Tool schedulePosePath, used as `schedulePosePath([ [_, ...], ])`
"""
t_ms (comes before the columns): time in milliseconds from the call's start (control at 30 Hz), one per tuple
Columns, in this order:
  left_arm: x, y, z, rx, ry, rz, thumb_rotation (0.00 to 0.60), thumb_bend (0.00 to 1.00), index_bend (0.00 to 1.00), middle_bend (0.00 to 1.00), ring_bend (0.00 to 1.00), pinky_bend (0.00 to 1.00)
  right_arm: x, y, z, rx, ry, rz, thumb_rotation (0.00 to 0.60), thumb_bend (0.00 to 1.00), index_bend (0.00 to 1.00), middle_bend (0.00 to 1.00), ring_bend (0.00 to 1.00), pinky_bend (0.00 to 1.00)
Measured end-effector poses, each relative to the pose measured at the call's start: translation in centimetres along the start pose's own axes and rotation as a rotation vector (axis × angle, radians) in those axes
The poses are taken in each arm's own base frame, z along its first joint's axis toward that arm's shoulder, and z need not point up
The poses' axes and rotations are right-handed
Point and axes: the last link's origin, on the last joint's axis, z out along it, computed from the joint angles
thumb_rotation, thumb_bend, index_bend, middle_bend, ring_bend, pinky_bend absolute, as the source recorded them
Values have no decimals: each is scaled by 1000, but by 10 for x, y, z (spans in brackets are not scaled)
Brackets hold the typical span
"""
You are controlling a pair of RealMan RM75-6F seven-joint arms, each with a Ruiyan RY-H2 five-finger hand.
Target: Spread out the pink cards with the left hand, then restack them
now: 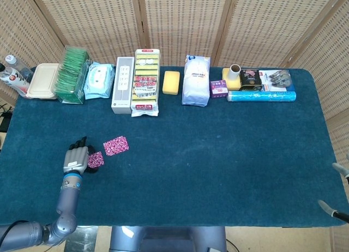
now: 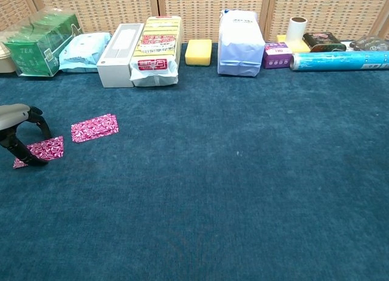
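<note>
Two pink patterned cards lie apart on the blue cloth at the left. One card (image 1: 115, 145) (image 2: 94, 128) lies free, to the right of my left hand. My left hand (image 1: 76, 159) (image 2: 18, 126) arches over the other card (image 1: 96, 159) (image 2: 42, 150), its dark fingertips (image 2: 27, 160) at that card's near and far edges. The fingers are spread and nothing is lifted. Of my right hand (image 1: 330, 207) only grey fingertips show at the right edge of the head view, apart and holding nothing.
A row of goods lines the table's far edge: green tea box (image 2: 37, 42), wipes pack (image 2: 84, 51), white box (image 2: 119, 46), yellow-red packet (image 2: 158, 48), yellow sponge (image 2: 198, 52), white bag (image 2: 240, 42), purple box (image 2: 276, 55), blue roll (image 2: 340, 61).
</note>
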Motion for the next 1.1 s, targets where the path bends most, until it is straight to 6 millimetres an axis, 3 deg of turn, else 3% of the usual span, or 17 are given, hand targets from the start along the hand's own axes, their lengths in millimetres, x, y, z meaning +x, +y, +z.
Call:
schedulePosePath([
  [567, 4, -3, -3, -6, 3, -9, 600, 386, 365, 0, 0, 69, 1, 1, 4, -1, 0, -1, 600, 5, 164, 2, 0, 0],
  [933, 32, 10, -4, -29, 28, -52, 600, 379, 365, 0, 0, 69, 0, 0, 5, -1, -5, -4, 600, 4, 165, 2, 0, 0],
  [1100, 52, 29, 5, -57, 50, -106, 600, 379, 365, 0, 0, 69, -1, -1, 5, -1, -8, -5, 600, 4, 164, 2, 0, 0],
])
